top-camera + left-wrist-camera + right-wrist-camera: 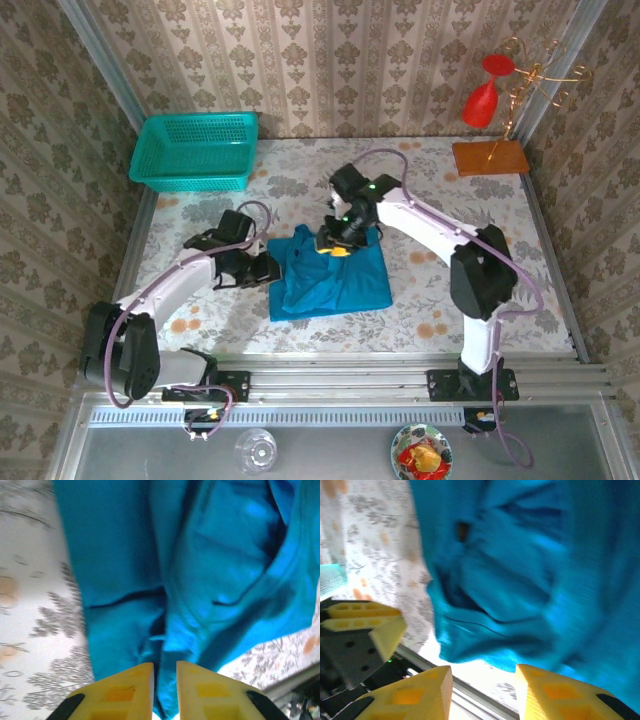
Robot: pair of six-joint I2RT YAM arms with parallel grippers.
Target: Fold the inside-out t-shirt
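The teal-blue inside-out t-shirt lies crumpled in a rough rectangle on the flowered table. My left gripper is at the shirt's left edge. In the left wrist view its yellow fingers stand a narrow gap apart, open, and a fold of the t-shirt runs into the gap of the left gripper. My right gripper hovers over the shirt's far edge. Seen from the right wrist, the right gripper is open and empty, with the t-shirt just beyond its tips.
A teal mesh basket stands at the back left. A wire stand on a wooden base carries a red glass at the back right. The metal rail runs along the near edge. The left gripper's fingers appear close by in the right wrist view.
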